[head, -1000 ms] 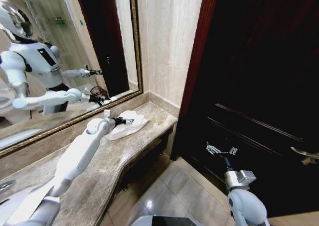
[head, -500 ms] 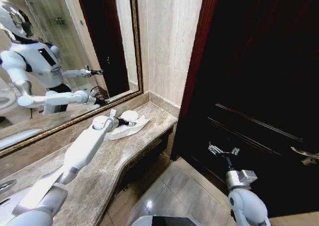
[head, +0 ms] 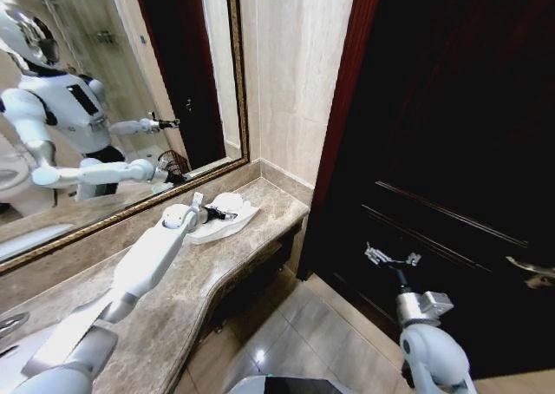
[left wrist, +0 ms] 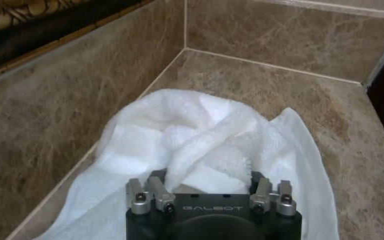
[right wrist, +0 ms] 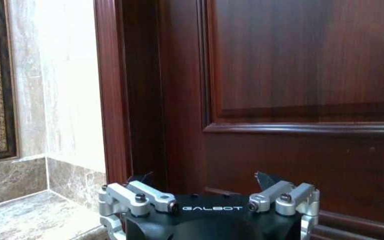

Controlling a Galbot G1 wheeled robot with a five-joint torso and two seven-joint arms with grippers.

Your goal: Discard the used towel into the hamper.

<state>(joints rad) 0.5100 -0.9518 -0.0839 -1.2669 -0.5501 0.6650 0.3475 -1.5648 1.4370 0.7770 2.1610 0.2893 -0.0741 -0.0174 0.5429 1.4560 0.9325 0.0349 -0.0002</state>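
Our left gripper (left wrist: 209, 186) has its jaws spread around a raised fold of the towel (left wrist: 199, 145), apparently to pinch it, though we cannot tell whether they grip. The towel lies crumpled mid-frame on the marble counter (head: 199, 281), against the mirror (head: 104, 108) corner. Our right gripper (head: 388, 258), lower right by the dark door (head: 451, 151), waits with jaws apart and empty; the hamper (head: 173, 161) appears as a reflection left of centre.

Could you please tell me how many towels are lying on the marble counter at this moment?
1: the white towel lies crumpled in the counter's far corner by the mirror, with the left gripper pressed into it. None elsewhere in view.
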